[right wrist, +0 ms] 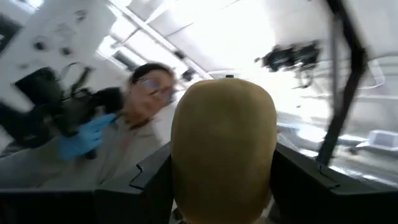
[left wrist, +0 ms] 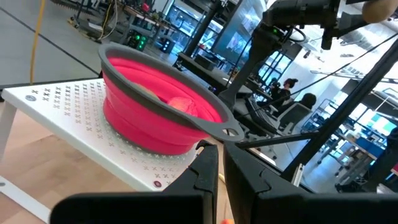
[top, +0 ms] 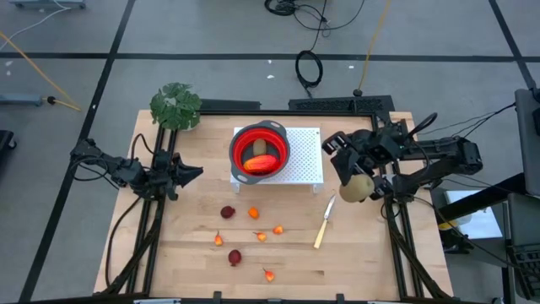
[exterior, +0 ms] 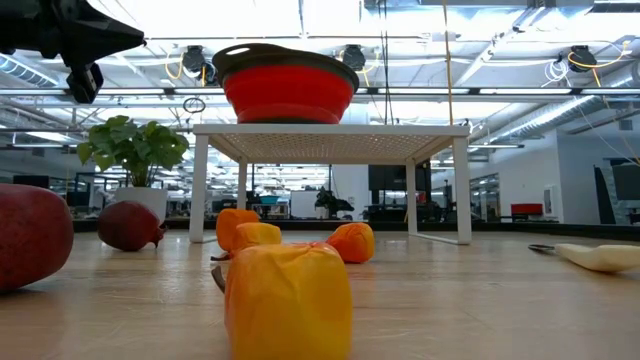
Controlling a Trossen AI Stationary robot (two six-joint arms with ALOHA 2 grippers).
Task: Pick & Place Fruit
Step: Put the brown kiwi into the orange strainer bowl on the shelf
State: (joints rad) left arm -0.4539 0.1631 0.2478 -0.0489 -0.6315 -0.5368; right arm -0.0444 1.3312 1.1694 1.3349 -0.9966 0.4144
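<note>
The olive-brown oval fruit (right wrist: 224,149) stood clamped between the right gripper's (top: 359,186) two dark fingers, its long axis running along the fingers and its rounded end pointing out past their tips. In the high view that fruit (top: 355,187) hung over the table's right side, just right of the white perforated stand (top: 308,165) and near the pale-handled knife (top: 323,225), which lay slantwise on the wood. On the stand sat the red grey-rimmed bowl (top: 260,149), with an elongated red-orange piece (top: 261,162) lying crosswise inside it. Small orange pieces (top: 254,213) and two dark red round fruits (top: 228,212) were scattered on the wooden table (top: 363,253) in front of the stand, well apart from the right arm. The left gripper (top: 196,173) waited shut at the left, beside a potted plant (top: 175,105), pointing toward the bowl. A person in blue gloves (right wrist: 81,140) showed beyond the held fruit.
</note>
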